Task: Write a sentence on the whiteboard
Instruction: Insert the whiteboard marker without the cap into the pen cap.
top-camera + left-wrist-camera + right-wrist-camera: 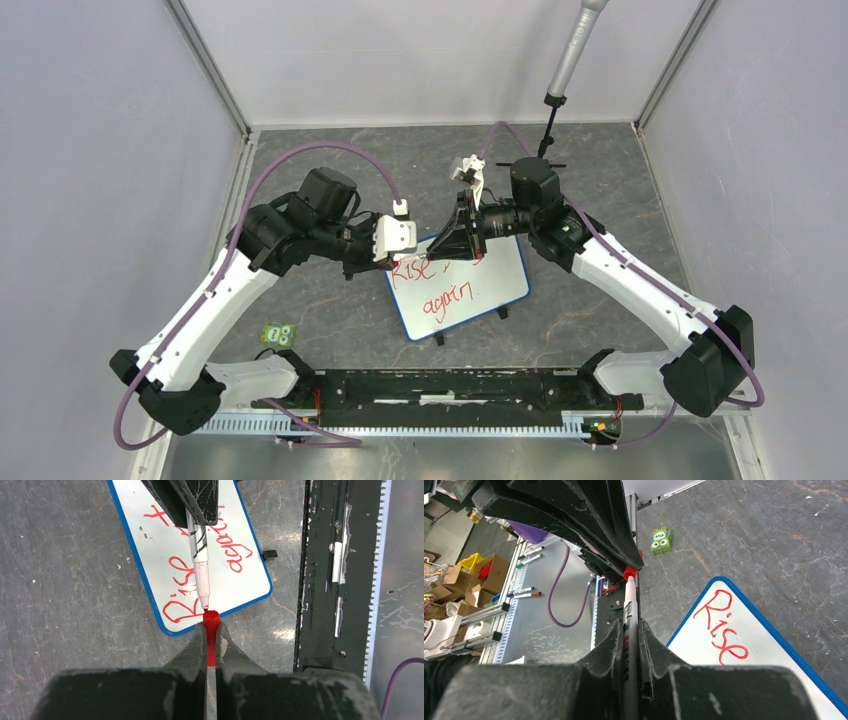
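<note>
The whiteboard (502,272) is seen lying on the desk (330,300) between the two arms, turned at a slant, with its small black feet at the near edge. The sentence (447,303) is written on it in red, in two lines: "Rise" is read on the upper line, the rest of that line being partly hidden by the pincers, and "again" is read on the lower line.

Above the board's far corner the two pincers are brought tip to tip. The left pincer (211,632) is clamped tight on a red cap (211,620), whose open mouth is pointed away from it. The right pincer (628,632) is closed narrowly on a marker (629,605), held along its barrel. The marker's tip is placed right at the cap's mouth; whether it is seated inside cannot be told.

A small green block (279,334) is seen on the desk near the left arm, well apart from the board.
</note>
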`<state>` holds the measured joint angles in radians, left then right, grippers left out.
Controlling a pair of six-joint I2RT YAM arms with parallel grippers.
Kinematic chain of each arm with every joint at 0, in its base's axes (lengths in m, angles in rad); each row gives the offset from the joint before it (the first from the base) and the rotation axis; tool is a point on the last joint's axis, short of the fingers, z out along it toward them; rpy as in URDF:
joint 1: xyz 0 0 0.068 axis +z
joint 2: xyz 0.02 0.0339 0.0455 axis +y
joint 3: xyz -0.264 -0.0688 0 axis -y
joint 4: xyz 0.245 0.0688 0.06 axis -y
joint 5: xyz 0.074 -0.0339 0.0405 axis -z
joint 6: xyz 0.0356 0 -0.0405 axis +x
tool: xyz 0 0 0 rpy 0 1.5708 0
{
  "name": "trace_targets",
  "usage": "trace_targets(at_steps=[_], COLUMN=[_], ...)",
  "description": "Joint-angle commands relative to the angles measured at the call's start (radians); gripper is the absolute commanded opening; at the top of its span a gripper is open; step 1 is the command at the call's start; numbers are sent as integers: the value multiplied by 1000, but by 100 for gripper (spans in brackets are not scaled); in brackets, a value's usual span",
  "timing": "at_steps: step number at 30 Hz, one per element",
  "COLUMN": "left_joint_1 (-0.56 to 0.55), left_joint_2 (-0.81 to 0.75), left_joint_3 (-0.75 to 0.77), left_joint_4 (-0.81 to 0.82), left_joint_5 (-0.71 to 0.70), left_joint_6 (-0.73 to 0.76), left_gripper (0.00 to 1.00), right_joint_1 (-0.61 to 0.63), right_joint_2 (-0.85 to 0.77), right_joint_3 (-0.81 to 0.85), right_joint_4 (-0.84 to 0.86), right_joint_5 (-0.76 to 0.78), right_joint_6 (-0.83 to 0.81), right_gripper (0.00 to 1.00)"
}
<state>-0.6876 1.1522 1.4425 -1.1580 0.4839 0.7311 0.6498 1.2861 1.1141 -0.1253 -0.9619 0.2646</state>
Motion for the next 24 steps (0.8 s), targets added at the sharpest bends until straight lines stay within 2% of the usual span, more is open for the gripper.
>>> trace_targets(at_steps=[1, 11, 16, 20, 24], left_joint_1=[-6, -11, -22, -57, -112], left_joint_2=[4, 16, 57, 96, 158], left_joint_3=[32, 49, 78, 86, 134], left_joint_4=[4, 12, 64, 146, 158], left_joint_5=[48, 70, 48, -63, -132], left_joint_6=[15, -9, -100, -178, -205], left_gripper=[2, 2, 2, 2, 2], right_joint_1=[13, 21, 30, 30, 30], right_joint_2=[-2, 8, 30, 50, 59], right_joint_3=[23, 27, 52, 43, 37], right_joint_4=[18, -1, -46, -57, -69], right_joint_5=[-6, 26, 92, 126, 154], right_joint_6=[-10, -30, -63, -74, -93], right_gripper=[0, 0, 0, 0, 0])
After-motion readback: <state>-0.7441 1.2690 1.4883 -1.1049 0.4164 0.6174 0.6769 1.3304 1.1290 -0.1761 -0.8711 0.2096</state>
